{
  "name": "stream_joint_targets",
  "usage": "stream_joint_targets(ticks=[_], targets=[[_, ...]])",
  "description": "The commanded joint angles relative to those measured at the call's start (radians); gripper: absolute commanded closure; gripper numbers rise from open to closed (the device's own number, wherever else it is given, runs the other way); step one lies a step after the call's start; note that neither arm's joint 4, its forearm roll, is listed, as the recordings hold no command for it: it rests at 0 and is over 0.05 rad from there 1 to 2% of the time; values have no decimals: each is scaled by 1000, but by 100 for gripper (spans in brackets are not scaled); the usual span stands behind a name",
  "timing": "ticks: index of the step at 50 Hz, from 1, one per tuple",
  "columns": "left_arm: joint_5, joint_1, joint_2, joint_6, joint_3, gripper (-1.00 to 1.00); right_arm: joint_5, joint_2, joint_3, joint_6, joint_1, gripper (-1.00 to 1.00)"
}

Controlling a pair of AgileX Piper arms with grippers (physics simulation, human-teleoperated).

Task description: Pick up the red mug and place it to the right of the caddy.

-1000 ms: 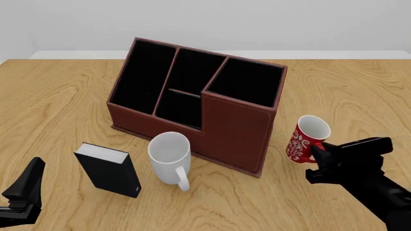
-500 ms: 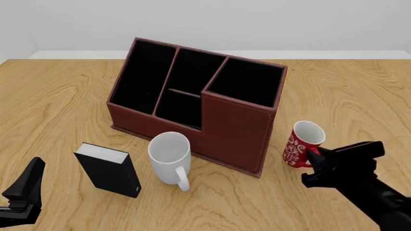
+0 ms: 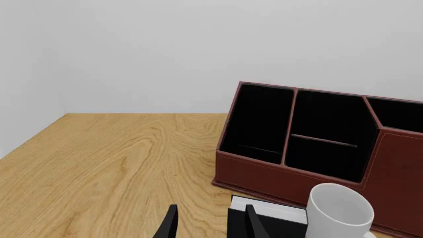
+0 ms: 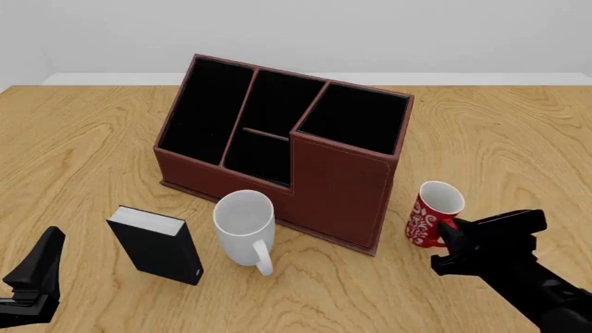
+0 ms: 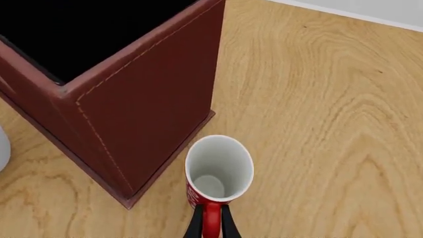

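The red mug [image 4: 429, 214] with its white floral pattern stands slightly tilted just right of the caddy's near corner, low over the table. My right gripper [image 4: 448, 240] is shut on its red handle. In the right wrist view the red mug [image 5: 219, 169] shows its white inside, and the right gripper [image 5: 211, 220] pinches the loop handle. The caddy [image 4: 277, 149] is the big reddish-brown box with black compartments, also in the right wrist view as the caddy [image 5: 142, 101] and in the left wrist view as the caddy [image 3: 317, 148]. My left gripper [image 4: 39, 274] rests open at the near left.
A plain white mug [image 4: 246, 225] stands in front of the caddy. A small black book-like box [image 4: 155, 244] stands to its left. In the left wrist view the white mug [image 3: 340, 213] and black box [image 3: 268, 218] lie just beyond the open left gripper [image 3: 211, 228].
My right gripper has carried the red mug down and slightly left, closer to the caddy's right side and the table. The left arm has not moved.
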Motion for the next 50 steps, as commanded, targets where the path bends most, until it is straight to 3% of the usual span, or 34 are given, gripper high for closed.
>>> stream_joint_targets(ticks=[1, 26, 27, 46, 50], targets=[[0, 0, 0, 0, 0, -100, -24, 23, -3, 14, -2, 100], [0, 0, 0, 0, 0, -100, -57, 38, 24, 28, -9, 100], [0, 0, 0, 0, 0, -100, -54, 32, 24, 31, -19, -100], [0, 0, 0, 0, 0, -100, -31, -21, 51, 48, -23, -100], [0, 0, 0, 0, 0, -100, 12, -78, 60, 51, -31, -100]])
